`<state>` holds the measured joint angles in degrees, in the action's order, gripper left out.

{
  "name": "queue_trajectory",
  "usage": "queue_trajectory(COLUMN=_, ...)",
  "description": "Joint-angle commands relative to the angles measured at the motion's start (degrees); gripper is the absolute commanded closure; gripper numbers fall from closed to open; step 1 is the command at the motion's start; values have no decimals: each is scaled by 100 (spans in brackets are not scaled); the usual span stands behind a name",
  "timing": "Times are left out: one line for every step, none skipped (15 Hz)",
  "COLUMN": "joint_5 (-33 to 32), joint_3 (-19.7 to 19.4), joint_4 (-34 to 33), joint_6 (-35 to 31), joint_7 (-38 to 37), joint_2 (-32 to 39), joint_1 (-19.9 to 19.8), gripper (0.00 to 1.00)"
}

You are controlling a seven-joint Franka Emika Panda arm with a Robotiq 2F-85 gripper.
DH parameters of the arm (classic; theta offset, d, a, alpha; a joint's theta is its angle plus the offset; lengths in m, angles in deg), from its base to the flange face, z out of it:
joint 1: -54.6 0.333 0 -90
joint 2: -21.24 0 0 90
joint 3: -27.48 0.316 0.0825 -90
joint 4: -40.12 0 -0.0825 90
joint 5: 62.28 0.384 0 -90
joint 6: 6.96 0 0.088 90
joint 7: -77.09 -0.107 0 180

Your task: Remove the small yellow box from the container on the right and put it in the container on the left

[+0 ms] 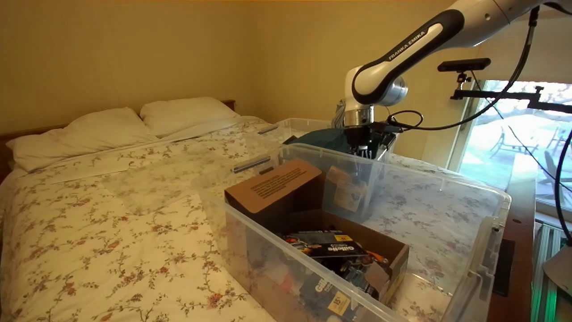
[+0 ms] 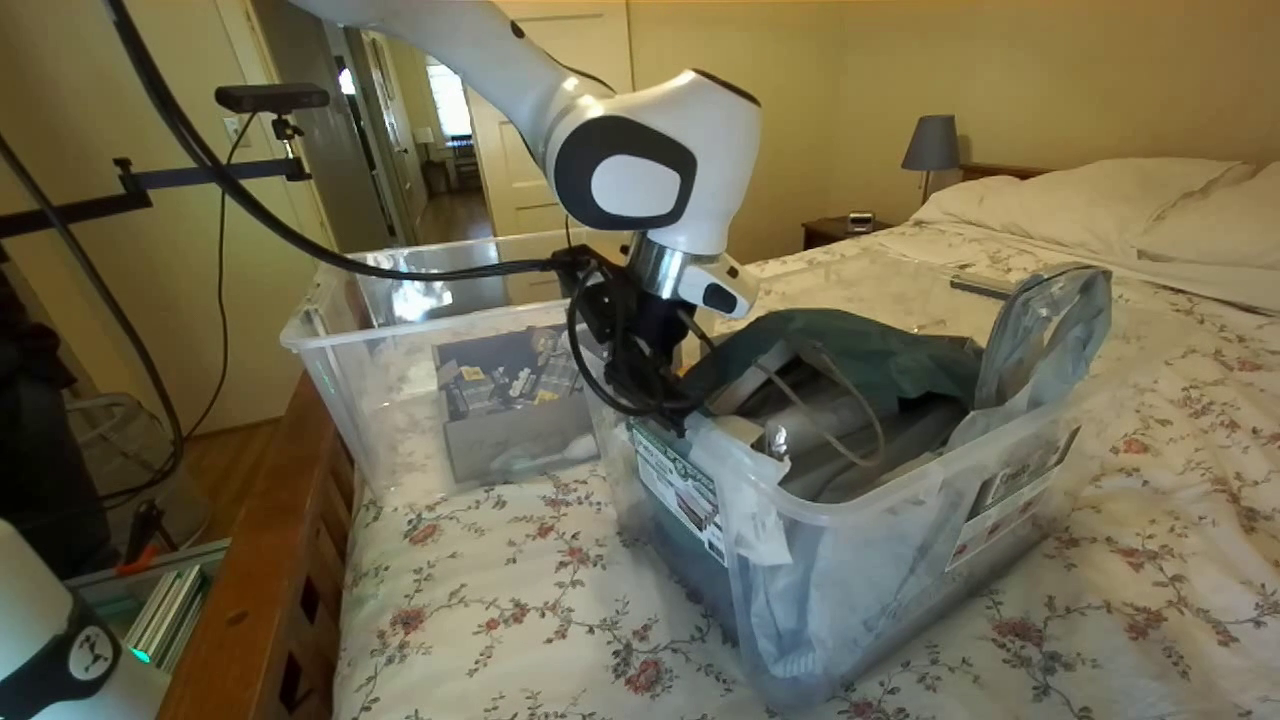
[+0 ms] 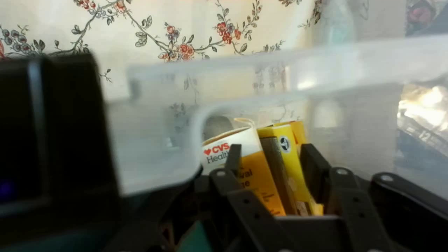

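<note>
The small yellow box (image 3: 288, 147) stands tilted beside a white-and-orange CVS box (image 3: 259, 171) in the wrist view. My gripper (image 3: 273, 161) is open, its fingers apart on both sides of these boxes. The right finger is close beside the yellow box; the left finger overlaps the CVS box. I cannot tell whether either finger touches. In an exterior view my gripper (image 2: 660, 410) is at the corner of the clear container (image 2: 830, 512) with the green bag. The clear container with a cardboard box (image 2: 380, 335) stands to the left there. My fingertips are mostly hidden in both exterior views.
A dark green bag (image 2: 850, 335) and grey bag handles (image 2: 1050, 320) fill the container near my gripper. The cardboard box (image 1: 395, 255) in the container beside it holds several Gillette packs (image 1: 339, 248). Container walls rise near my gripper. Both containers stand on a flowered bed (image 1: 147, 250).
</note>
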<state>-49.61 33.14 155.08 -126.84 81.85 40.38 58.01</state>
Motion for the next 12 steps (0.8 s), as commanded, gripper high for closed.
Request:
queue_trajectory(joint_5=-105, joint_3=-15, joint_4=-196, joint_6=17, joint_7=-328, joint_2=185, joint_1=89, gripper=83)
queue_trajectory(joint_5=-79, joint_3=-18, joint_4=-221, joint_6=78, joint_7=-383, joint_2=191, joint_1=81, gripper=91)
queue_trajectory(joint_5=-65, joint_3=-25, joint_4=-232, joint_6=86, joint_7=-452, joint_2=191, joint_1=83, gripper=97)
queue_trajectory(joint_5=-65, joint_3=-41, joint_4=-248, joint_6=124, joint_7=-557, joint_2=181, joint_1=85, gripper=99)
queue_trajectory(joint_5=-77, joint_3=-53, joint_4=-265, joint_6=191, joint_7=-652, joint_2=169, joint_1=89, gripper=100)
queue_trajectory(joint_5=-62, joint_3=-58, joint_4=-285, joint_6=282, joint_7=-718, joint_2=152, joint_1=79, gripper=100)
queue_trajectory(joint_5=-20, joint_3=-72, joint_4=-302, joint_6=424, joint_7=-744, joint_2=65, joint_1=37, gripper=100)
queue_trajectory(joint_5=5, joint_3=-92, joint_4=-306, joint_6=472, joint_7=-762, joint_2=-29, joint_1=8, gripper=100)
queue_trajectory(joint_5=79, joint_3=-110, joint_4=-277, joint_6=537, joint_7=-717, joint_2=-221, joint_1=-50, gripper=100)
queue_trajectory(joint_5=178, joint_3=-116, joint_4=-270, joint_6=612, joint_7=-636, joint_2=-376, joint_1=-106, gripper=100)
queue_trajectory(joint_5=264, joint_3=-128, joint_4=-237, joint_6=629, joint_7=-593, joint_2=-581, joint_1=-154, gripper=100)
queue_trajectory(joint_5=334, joint_3=-135, joint_4=-217, joint_6=658, joint_7=-520, joint_2=-792, joint_1=-199, gripper=100)
